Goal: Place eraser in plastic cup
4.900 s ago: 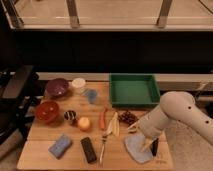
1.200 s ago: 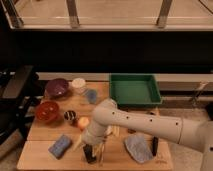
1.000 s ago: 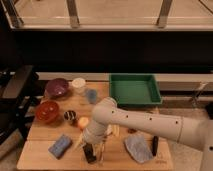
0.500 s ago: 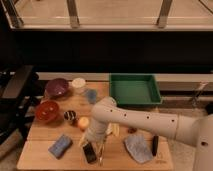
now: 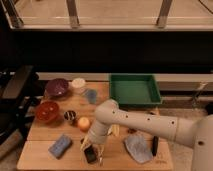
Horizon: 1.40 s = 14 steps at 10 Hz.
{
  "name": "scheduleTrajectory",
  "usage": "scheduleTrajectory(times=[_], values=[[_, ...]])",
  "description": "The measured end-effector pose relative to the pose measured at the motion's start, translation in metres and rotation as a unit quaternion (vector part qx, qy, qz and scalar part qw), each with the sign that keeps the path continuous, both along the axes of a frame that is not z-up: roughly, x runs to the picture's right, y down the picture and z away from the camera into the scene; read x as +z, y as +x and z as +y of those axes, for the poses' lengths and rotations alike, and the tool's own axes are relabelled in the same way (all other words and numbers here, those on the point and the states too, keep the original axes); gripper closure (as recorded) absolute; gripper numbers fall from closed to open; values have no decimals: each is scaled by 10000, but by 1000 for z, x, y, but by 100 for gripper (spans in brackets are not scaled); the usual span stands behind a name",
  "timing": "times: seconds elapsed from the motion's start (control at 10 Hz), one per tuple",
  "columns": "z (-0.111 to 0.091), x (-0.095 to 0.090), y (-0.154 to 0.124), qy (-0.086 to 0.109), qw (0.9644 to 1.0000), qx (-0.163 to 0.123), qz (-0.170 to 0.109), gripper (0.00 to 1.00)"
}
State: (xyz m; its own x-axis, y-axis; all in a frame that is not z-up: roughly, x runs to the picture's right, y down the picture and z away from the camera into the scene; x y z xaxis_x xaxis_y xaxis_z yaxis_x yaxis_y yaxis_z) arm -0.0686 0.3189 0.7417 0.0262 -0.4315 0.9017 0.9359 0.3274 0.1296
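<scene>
- Your claw (image 5: 93,148) points down at the near edge of the table (image 5: 37,161), left of centre, with the arm reaching in from the right.
- The claw is released, with its fingers spread apart.
- The eraser (image 5: 90,155) lies flat on the table directly under the claw, between the fingers. You cannot tell whether either finger touches it.
- You will find the plastic cup (image 5: 91,96) standing upright at the far side of the table, well apart from the eraser. It is just left of the green tray (image 5: 134,90) and just right of the white container (image 5: 78,83).
- A blue sponge (image 5: 60,145) lies near the eraser on its left.
- An orange fruit (image 5: 83,123) sits just beyond the claw.
- A grey cloth (image 5: 137,148) lies to the claw's right.
</scene>
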Motion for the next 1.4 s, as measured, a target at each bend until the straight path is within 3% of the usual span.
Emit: scheduleTrajectory(times=[0.1, 0.6, 0.8, 1.0, 1.2, 1.4], values=[[3, 0, 0, -45, 10000, 9, -25, 43], [7, -5, 2, -148, 9999, -26, -50, 95], [4, -10, 5, -177, 9998, 58, -44, 100], [-9, -20, 11, -187, 9989, 386, -192, 100], [-43, -35, 24, -186, 9924, 1134, -433, 100], [-72, -35, 43, -168, 9855, 1632, -432, 100]])
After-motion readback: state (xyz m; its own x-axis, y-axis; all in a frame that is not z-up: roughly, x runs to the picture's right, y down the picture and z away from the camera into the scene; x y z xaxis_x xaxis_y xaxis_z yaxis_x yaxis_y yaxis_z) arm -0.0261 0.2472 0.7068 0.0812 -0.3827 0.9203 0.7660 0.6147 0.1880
